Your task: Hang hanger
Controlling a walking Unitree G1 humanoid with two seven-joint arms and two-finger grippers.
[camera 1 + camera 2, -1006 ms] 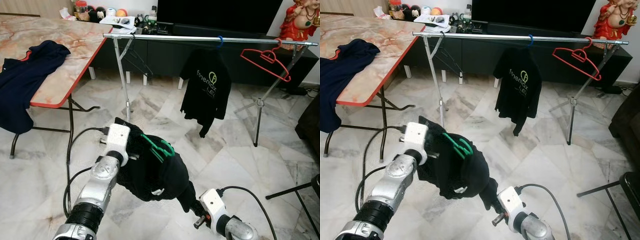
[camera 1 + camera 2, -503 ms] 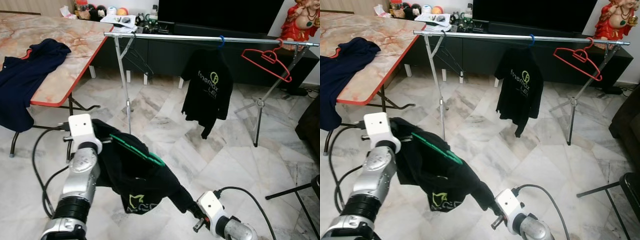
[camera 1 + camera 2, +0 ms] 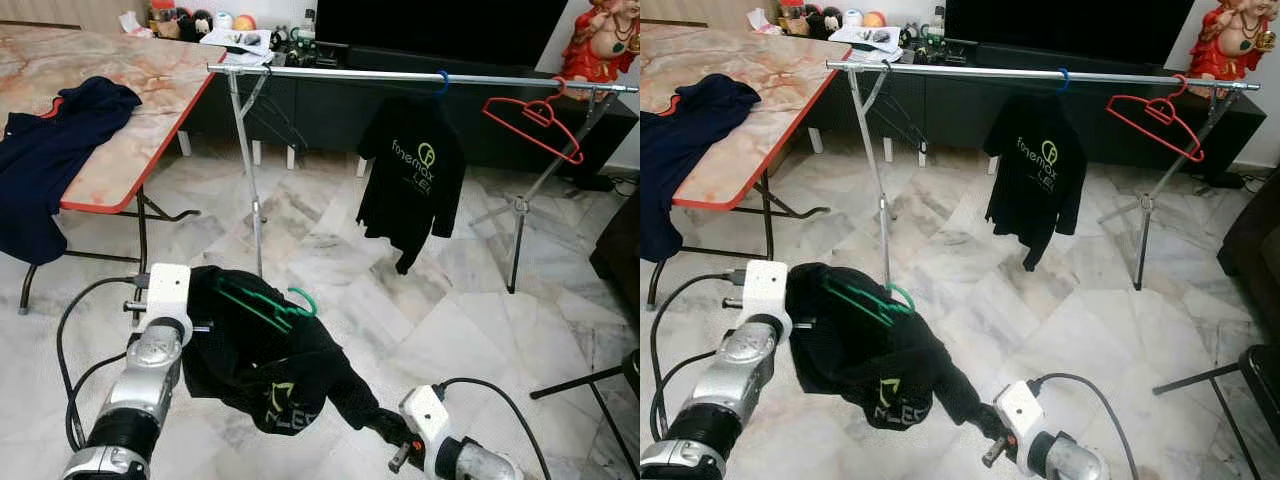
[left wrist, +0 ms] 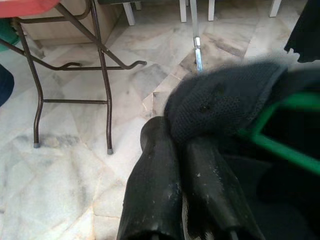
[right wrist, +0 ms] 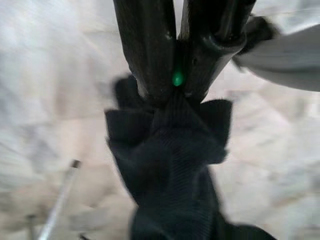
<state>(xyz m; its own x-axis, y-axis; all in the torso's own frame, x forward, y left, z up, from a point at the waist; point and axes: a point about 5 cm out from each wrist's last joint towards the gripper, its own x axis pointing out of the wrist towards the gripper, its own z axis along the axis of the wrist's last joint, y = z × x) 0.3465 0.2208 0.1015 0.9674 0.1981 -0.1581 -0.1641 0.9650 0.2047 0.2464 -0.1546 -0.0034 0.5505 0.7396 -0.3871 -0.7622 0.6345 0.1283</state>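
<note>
A black shirt (image 3: pixel 285 375) with a green logo is draped on a green hanger (image 3: pixel 262 305), held low over the floor in front of me. My left gripper (image 4: pixel 175 137) is shut on the shirt's fabric at one shoulder, beside the hanger's green bar (image 4: pixel 280 145). My right gripper (image 5: pixel 176 92) is shut on a bunched fold of the shirt (image 5: pixel 170 165) at its lower end (image 3: pixel 385 428). The hanger's hook (image 3: pixel 303 297) points up. The silver rail (image 3: pixel 400 76) stands farther back, above the held shirt.
On the rail hang another black shirt (image 3: pixel 412 180) on a blue hook (image 3: pixel 441 80), a bare red hanger (image 3: pixel 530 115) at the right, and dark hangers (image 3: pixel 270 115) at the left. A marble-topped table (image 3: pixel 130 90) with a navy garment (image 3: pixel 50 150) stands on the left. Rack legs (image 3: pixel 255 210) are close ahead.
My left arm has swung out to the left and then dropped a little, carrying the shirt lower. The shirt has spread and its logo now faces me. The right gripper stayed low.
</note>
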